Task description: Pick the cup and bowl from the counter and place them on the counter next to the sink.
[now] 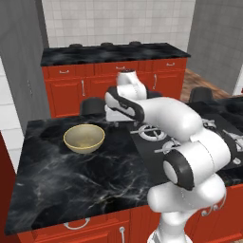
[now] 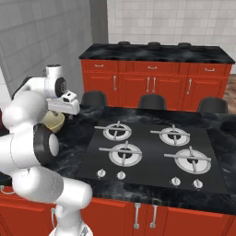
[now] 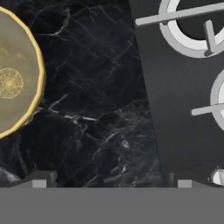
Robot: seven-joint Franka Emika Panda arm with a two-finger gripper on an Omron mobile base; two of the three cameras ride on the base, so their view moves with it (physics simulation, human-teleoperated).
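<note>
The beige bowl [image 1: 84, 138] stands upright on the black marble counter [image 1: 71, 180], left of the stove. In the hand view the bowl [image 3: 13, 78] lies at the left edge. My gripper [image 3: 111, 181] hangs open above bare counter [image 3: 96, 100], between the bowl and the stove, with nothing between its fingertips [image 3: 41, 179]. In the left base view the gripper [image 1: 115, 121] is a little to the right of the bowl and behind it, and above it. From the right base view the bowl [image 2: 54, 122] peeks out behind my arm. The cup and the sink are out of view.
A matte black stove [image 2: 152, 152] with four burners and front knobs fills the counter's right half. Dark stools [image 2: 152, 101] stand behind the island. A second counter on red cabinets [image 1: 114, 54] runs along the back wall. A tall grey unit [image 1: 21, 71] stands at the left.
</note>
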